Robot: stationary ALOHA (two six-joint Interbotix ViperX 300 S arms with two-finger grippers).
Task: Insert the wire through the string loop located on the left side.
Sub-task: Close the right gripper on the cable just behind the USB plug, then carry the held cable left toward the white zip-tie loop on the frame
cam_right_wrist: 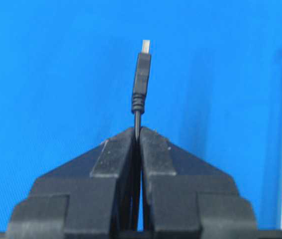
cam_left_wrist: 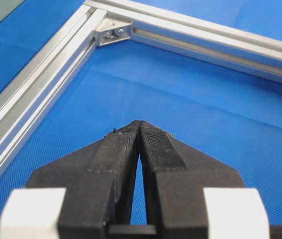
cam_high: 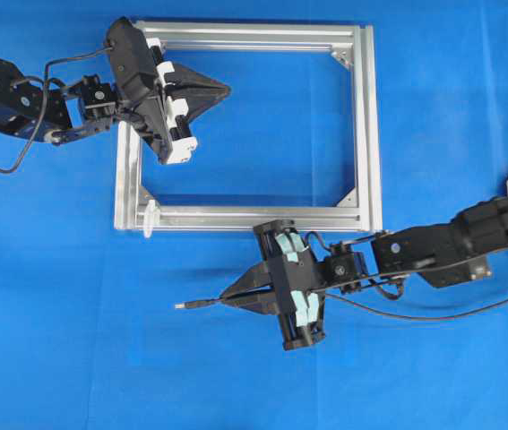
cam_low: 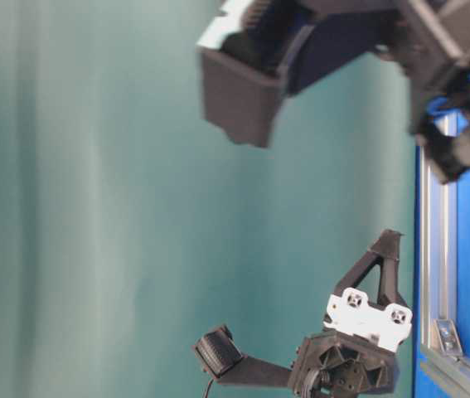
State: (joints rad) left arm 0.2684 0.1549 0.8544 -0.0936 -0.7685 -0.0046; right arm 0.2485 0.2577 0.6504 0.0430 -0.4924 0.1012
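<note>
The right tool (cam_high: 224, 303) is closed on the wire (cam_high: 202, 305), just behind its dark plug, and the plug with its silvery tip sticks out past the fingertips toward the left of the overhead view, over the blue worktop (cam_high: 56, 340) below the aluminium frame (cam_high: 365, 125). The string loop (cam_high: 150, 218) stands at the lower left corner of the frame, apart from the plug. The left tool (cam_high: 227, 88) is fully closed and holds nothing; it hangs over the inside of the frame near the upper left corner.
</note>
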